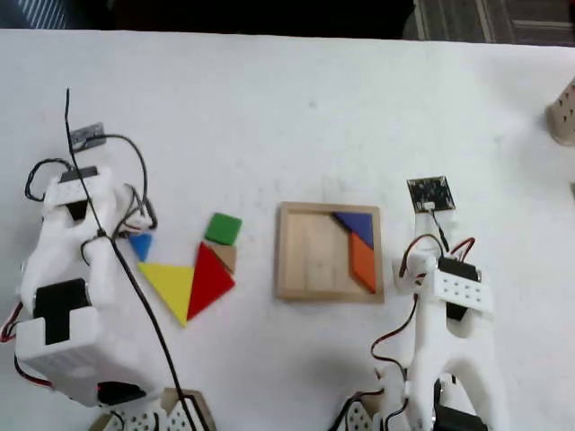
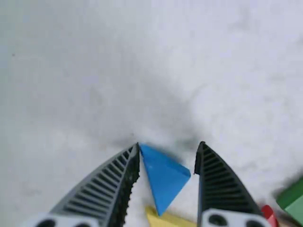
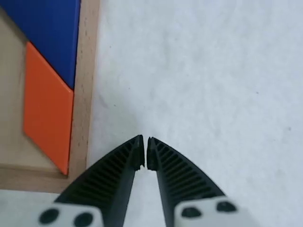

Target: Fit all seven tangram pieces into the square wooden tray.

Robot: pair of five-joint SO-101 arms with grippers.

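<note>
We see the tray (image 1: 284,256) lying near the middle of the white table (image 1: 269,117), with two pieces in it. A dark blue triangle (image 1: 357,224) sits in the tray's far right corner. An orange parallelogram (image 1: 363,260) touches it on the near side and runs along the right wall down to the near right corner.

The other five pieces lie on the table to the left of the tray, apart from it. A green square (image 1: 223,228) is farthest back, and a small tan triangle (image 1: 225,258) lies just in front of it. A red triangle (image 1: 208,280) and a yellow triangle (image 1: 171,285) lie side by side, edges meeting. A small light blue triangle (image 1: 141,244) lies just behind the yellow one, close to the left arm (image 1: 67,287).

In the left wrist view, the left gripper (image 2: 169,144) is down at the table with its fingers spread fairly wide on either side of the light blue triangle (image 2: 163,177). One fingertip is right at the triangle's corner and the other stands a little apart from it. The yellow triangle (image 2: 165,221), the red triangle (image 2: 270,213) and the green square (image 2: 291,201) show at that view's edge.

In the right wrist view, the right gripper (image 3: 145,139) is over bare table just outside the tray's right wall (image 3: 87,71), near its near corner. Its fingertips are all but touching and hold nothing. The dark blue triangle (image 3: 47,33) and the orange parallelogram (image 3: 47,113) lie inside that wall. In the high view the right arm (image 1: 454,305) stands to the right of the tray.
</note>
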